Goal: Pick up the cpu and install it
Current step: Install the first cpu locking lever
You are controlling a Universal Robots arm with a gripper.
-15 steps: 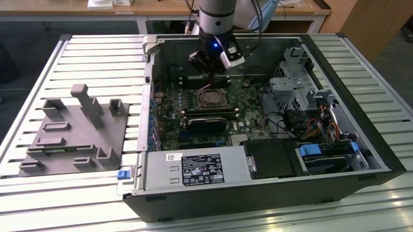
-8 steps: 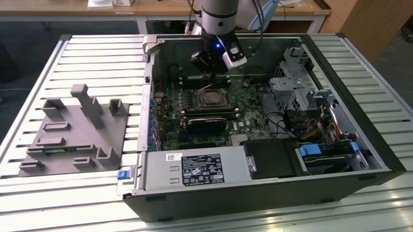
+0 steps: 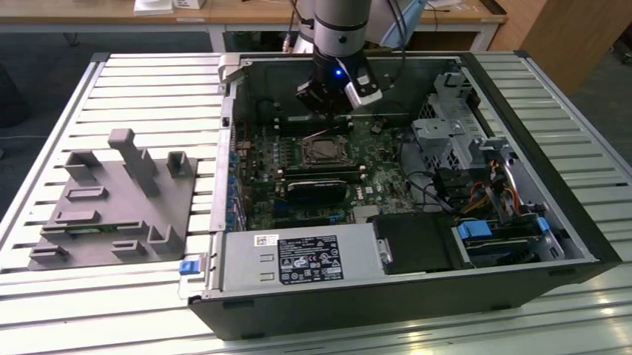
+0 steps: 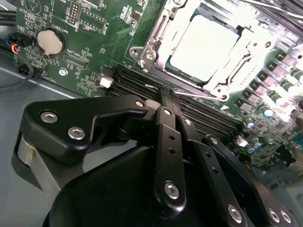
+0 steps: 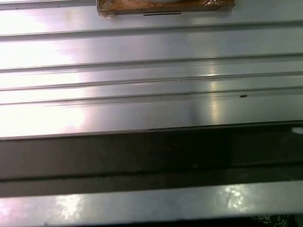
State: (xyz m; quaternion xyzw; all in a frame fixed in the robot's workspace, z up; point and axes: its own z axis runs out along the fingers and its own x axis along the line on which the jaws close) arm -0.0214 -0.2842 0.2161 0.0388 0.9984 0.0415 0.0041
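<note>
In the exterior view my black gripper [image 3: 330,111] hangs inside the open black computer case [image 3: 395,296], above the far part of the green motherboard [image 3: 296,159]. In the second wrist view my fingers [image 4: 166,101] are pressed together, holding nothing, their tips just over the black memory slots [image 4: 208,118]. The small square cpu with its silvery-grey metal lid [image 4: 204,43] lies seated in the metal socket frame [image 4: 147,47], just beyond my fingertips. A grey moulded parts tray [image 3: 109,207] rests on the ribbed aluminium table [image 3: 59,296], on the exterior view's left.
</note>
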